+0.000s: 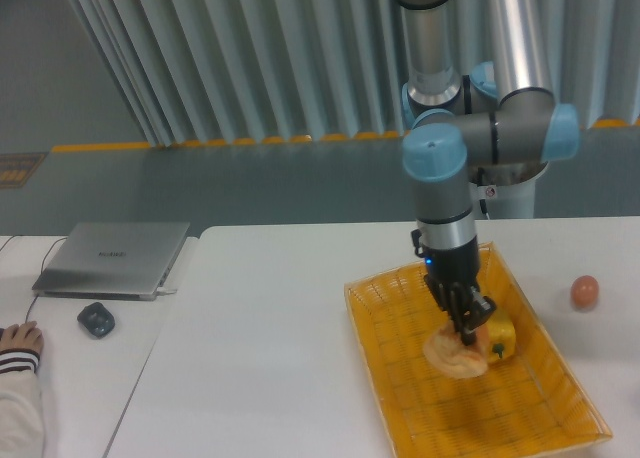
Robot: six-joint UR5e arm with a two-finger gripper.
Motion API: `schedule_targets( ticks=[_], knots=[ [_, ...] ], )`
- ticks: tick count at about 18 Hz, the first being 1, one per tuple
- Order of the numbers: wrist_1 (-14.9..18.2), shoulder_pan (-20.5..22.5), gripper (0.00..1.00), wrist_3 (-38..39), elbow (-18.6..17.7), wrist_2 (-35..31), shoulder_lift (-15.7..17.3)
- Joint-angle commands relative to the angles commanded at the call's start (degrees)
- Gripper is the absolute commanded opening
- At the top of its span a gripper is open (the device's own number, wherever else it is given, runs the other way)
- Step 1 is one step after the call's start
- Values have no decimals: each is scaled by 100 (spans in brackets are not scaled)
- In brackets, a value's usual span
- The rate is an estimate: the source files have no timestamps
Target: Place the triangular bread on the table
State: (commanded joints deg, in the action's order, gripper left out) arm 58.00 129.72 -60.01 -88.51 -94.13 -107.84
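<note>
The triangular bread (455, 358), golden-orange with a browned crust, hangs just above the yellow woven basket tray (400, 373), with my gripper (468, 335) shut on its upper edge. It overlaps the yellow bell pepper (498, 337) in this view, so I cannot tell whether they touch. The white table (270, 348) stretches to the left of the tray.
A small brown egg (585, 292) lies on the table right of the tray. On a separate desk at the left are a closed laptop (113, 258), a dark mouse (96, 319) and a person's hand (18, 340).
</note>
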Motion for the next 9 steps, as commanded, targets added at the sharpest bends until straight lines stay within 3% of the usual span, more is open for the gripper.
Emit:
schedule_targets(
  ticks=[9],
  knots=[
    [133,1213,10,-1512,-44,448,79]
  ],
)
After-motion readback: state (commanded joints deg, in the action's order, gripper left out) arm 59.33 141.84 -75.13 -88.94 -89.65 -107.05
